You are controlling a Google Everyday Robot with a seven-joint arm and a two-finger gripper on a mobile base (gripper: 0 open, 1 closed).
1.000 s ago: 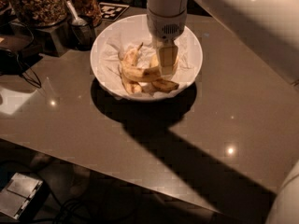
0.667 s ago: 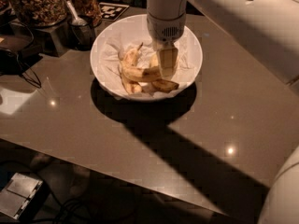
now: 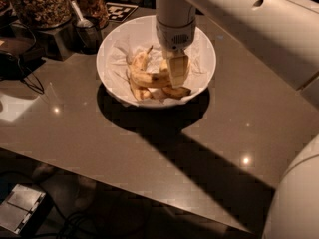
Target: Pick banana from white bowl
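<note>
The white bowl [image 3: 202,44], lined with crumpled white paper, stands at the back middle of the table. At least four bananas lie in it. The long freckled banana [image 3: 148,78] lies across the middle. A second banana [image 3: 138,62] lies behind it on the left, and a shorter one [image 3: 177,91] lies at the front right. My gripper [image 3: 178,72] points straight down from the white arm into the bowl. It is at the right end of the long banana and hides that end.
A dark metal cup with a spoon [image 3: 87,30] stands just left of the bowl. Glass jars of nuts [image 3: 37,4] stand on a block at the back left. A black-and-white tag [image 3: 121,10] lies behind the bowl. Cables [image 3: 22,71] lie at the left edge. The table's front edge [image 3: 124,180] runs diagonally.
The arm has shifted slightly and the gripper sits a touch lower in the bowl. The bananas and the bowl have not moved.
</note>
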